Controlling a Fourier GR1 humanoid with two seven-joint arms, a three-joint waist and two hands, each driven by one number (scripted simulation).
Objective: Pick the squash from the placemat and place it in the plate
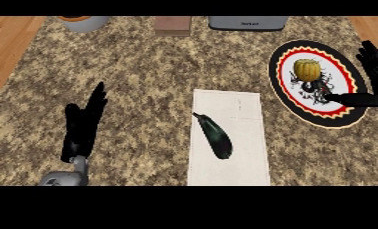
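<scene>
A yellow-orange squash sits upright on the round plate, which has a black rim and a red and yellow zigzag band, at the right. My right hand is at the right edge just past the plate, open, with its thumb stretched over the plate's rim and apart from the squash. The white placemat lies in the middle front and carries a dark eggplant. My left hand rests open at the lower left, fingers pointing up.
Along the back edge stand a grey pot with an orange top, a brown wooden block and a grey appliance. Wooden floor shows past the speckled counter's left and right back corners.
</scene>
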